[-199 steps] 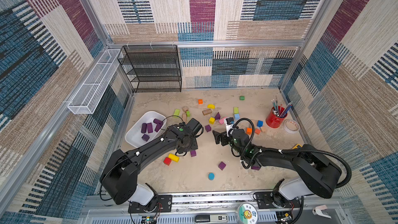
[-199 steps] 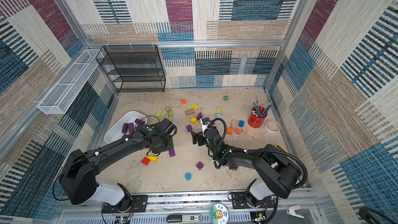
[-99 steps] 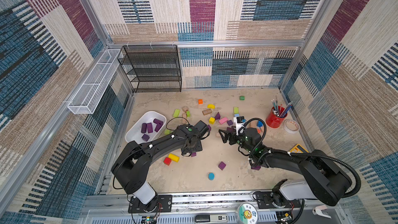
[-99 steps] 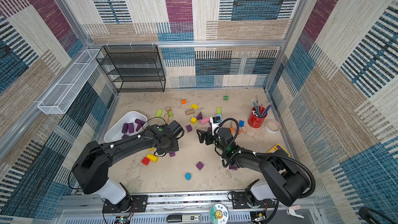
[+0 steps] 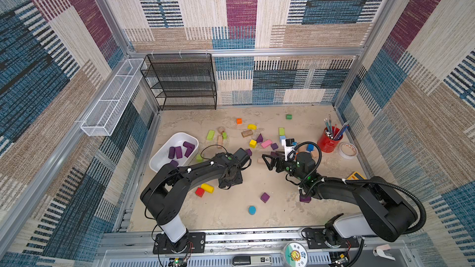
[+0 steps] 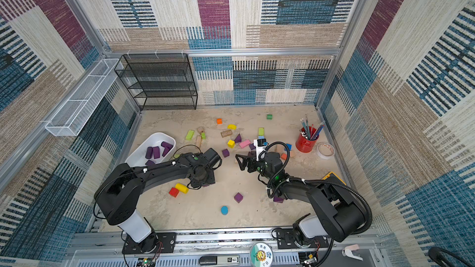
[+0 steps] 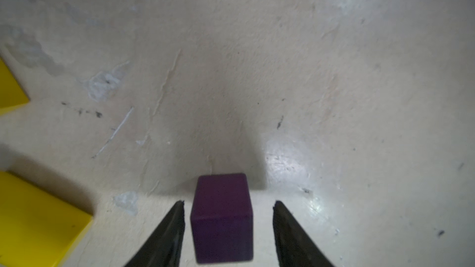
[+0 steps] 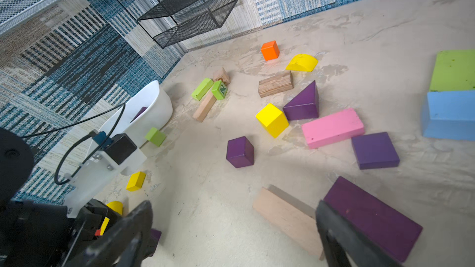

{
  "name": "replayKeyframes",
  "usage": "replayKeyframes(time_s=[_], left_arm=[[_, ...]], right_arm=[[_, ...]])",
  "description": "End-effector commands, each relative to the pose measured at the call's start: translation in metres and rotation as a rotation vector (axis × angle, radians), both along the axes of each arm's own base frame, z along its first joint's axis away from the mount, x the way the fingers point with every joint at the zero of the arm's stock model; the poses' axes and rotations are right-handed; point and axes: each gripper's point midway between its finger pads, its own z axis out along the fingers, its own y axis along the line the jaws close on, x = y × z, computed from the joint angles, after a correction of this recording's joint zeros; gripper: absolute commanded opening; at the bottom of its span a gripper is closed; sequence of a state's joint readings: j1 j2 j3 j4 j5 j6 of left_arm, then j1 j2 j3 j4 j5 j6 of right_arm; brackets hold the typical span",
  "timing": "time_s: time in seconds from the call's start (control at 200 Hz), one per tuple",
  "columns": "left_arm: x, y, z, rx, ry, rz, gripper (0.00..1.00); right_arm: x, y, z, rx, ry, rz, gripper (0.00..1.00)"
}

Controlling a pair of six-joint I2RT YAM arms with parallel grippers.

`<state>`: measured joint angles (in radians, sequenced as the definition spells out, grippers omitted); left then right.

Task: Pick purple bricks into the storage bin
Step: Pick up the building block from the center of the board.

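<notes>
A scuffed beige floor (image 5: 231,217) lies inside walls (image 5: 241,8) of striped woven panels. At far left a white wire basket (image 5: 110,98) hangs on the wall, and a black mesh rack (image 5: 182,80) stands in the back corner. Near it, the white storage bin (image 5: 177,137) holds several purple bricks (image 5: 178,152). The left gripper (image 7: 228,202) is low over the floor, its fingers closing either side of a purple cube (image 7: 222,217), with yellow blocks (image 7: 38,222) close by. The right gripper (image 8: 234,202) is spread wide, holding nothing. Ahead of it a wooden bar (image 8: 285,217) lies just beside a purple bar (image 8: 372,217). A red cup (image 5: 330,142) and a tape roll (image 5: 347,150) sit far right.
</notes>
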<state>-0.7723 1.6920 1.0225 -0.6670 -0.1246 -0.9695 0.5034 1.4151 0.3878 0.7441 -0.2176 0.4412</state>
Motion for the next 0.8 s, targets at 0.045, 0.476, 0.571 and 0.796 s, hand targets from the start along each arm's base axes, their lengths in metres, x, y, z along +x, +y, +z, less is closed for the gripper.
replayKeyframes(time_s=[0.045,0.476,0.571,0.796], left_arm=[[0.001,-0.004,-0.007,-0.032,-0.001,0.028,0.5],[0.003,0.003,0.005,-0.007,-0.038,0.012,0.35],[0.005,0.006,0.012,0.002,-0.055,0.005,0.34],[0.011,0.014,0.031,0.022,-0.089,-0.014,0.33]], right_arm=[[0.002,0.002,0.009,0.029,-0.03,0.001,0.99],[0.006,-0.003,0.004,0.013,-0.023,-0.029,0.99],[0.006,-0.004,0.004,0.01,-0.022,-0.037,1.0],[0.007,-0.007,0.003,0.005,-0.023,-0.058,0.99]])
